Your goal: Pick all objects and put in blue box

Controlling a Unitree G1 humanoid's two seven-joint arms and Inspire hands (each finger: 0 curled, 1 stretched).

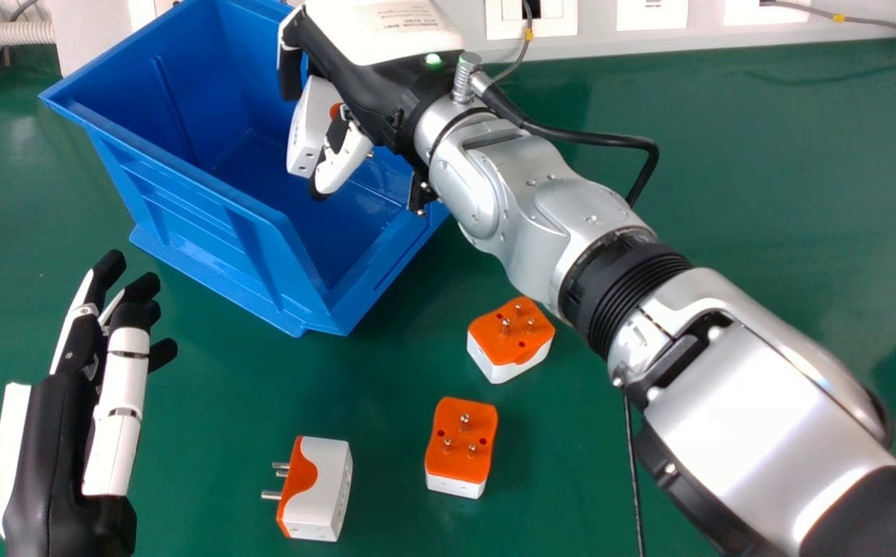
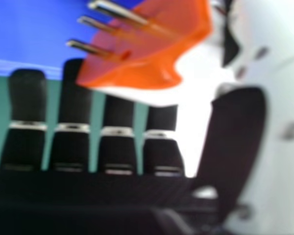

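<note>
The right hand (image 1: 377, 100) has its thumb on one side and its fingers on the other, pinching a chunky white and orange plastic plug adapter (image 1: 309, 128) with shiny metal pins (image 2: 122, 12). The adapter is over the open blue plastic box (image 1: 200, 216). It looks light and hard, so it should not squash in a firm grip. Its smooth skin may be a bit slippery, so the flat white sides seem the best place to hold. The pins are thin and could catch on the box's edge. Nearer the robot than this hand, three more wait on the green worktop (image 1: 247, 387). A pins-up adapter with an orange top (image 1: 511, 336) sits close beside the silver right arm (image 1: 564, 205), which may have to swing away first. Another orange-topped adapter (image 1: 461, 447) is nearer the robot, pins up too. The last, a white adapter on its side (image 1: 318, 487), points its pins toward the left hand (image 1: 53, 449), which is spread loosely and holds nothing. The box's tall walls stand between that hand and the right one, so lift things high over them. A thick black cable (image 1: 587, 138) loops behind the right hand's wrist and could snag.
</note>
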